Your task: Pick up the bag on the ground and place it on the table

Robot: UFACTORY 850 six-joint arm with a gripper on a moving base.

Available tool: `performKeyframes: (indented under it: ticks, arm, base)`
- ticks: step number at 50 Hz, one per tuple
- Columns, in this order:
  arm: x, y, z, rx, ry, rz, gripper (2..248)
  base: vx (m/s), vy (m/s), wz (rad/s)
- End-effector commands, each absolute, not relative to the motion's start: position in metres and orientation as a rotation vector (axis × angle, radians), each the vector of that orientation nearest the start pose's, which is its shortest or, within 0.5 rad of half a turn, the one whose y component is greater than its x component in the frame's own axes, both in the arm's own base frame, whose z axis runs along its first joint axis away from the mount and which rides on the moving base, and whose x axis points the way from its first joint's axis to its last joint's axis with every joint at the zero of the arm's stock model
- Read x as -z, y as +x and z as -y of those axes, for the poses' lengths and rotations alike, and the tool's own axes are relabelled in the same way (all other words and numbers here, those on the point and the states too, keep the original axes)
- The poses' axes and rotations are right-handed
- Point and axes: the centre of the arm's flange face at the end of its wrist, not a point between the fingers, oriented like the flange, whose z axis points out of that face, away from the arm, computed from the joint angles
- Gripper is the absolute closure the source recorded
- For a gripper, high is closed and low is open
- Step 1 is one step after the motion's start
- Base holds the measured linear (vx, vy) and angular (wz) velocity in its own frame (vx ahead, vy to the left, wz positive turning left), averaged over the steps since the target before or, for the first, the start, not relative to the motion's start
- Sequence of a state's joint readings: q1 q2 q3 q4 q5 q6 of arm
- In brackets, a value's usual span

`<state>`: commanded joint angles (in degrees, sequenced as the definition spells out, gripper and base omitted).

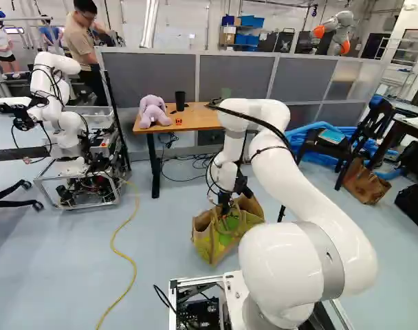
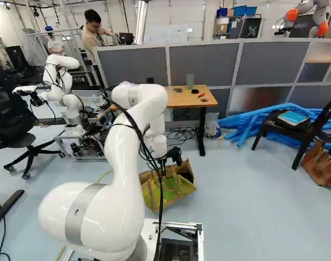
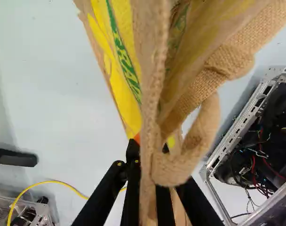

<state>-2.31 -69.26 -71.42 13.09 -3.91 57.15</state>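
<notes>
Where the white arm [image 1: 312,199] reaches down, the brown and yellow bag [image 1: 229,230] sits right under its end, low by the floor [image 1: 71,268]. I can't tell if the bottom of the bag touches the floor. The gripper [image 3: 150,147] looks pinched on the bag's top edge, with a black finger on each side of the cloth. A floppy strap [image 3: 178,167] loops over by one finger, and most of the bag spreads out ahead of the tips.

The big thing now is where the table [image 1: 195,122] is. It is past the bag, farther from the arm's base, and its top is a lot higher. So I think the bag has to go up first, then straight out. If it goes out too soon, it could bump the table's front edge. The bag is soft, so I guess it will sag and swing. It could also knock the purple stuffed animal [image 1: 154,111] at one end, or the black cup [image 1: 180,100] and the little red thing [image 2: 201,94].
</notes>
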Motion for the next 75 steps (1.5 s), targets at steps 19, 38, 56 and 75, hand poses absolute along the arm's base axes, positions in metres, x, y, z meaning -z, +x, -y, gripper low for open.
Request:
performKeyframes:
  ticks: [19, 38, 56, 75]
  arm:
    - [-0.021, 0.525, 0.02, -0.031, -2.529, -1.855, 216]
    - [-0.05, 0.521, 0.02, -0.007, -2.521, -1.849, 216]
    - [-0.078, 0.516, 0.019, 0.02, -2.512, -1.842, 216]
    - [-0.107, 0.511, 0.019, 0.051, -2.501, -1.833, 216]
  base:
    - [0.0, 0.0, 0.0]
    - [0.0, 0.0, 0.0]
    - [0.0, 0.0, 0.0]
    - [0.0, 0.0, 0.0]
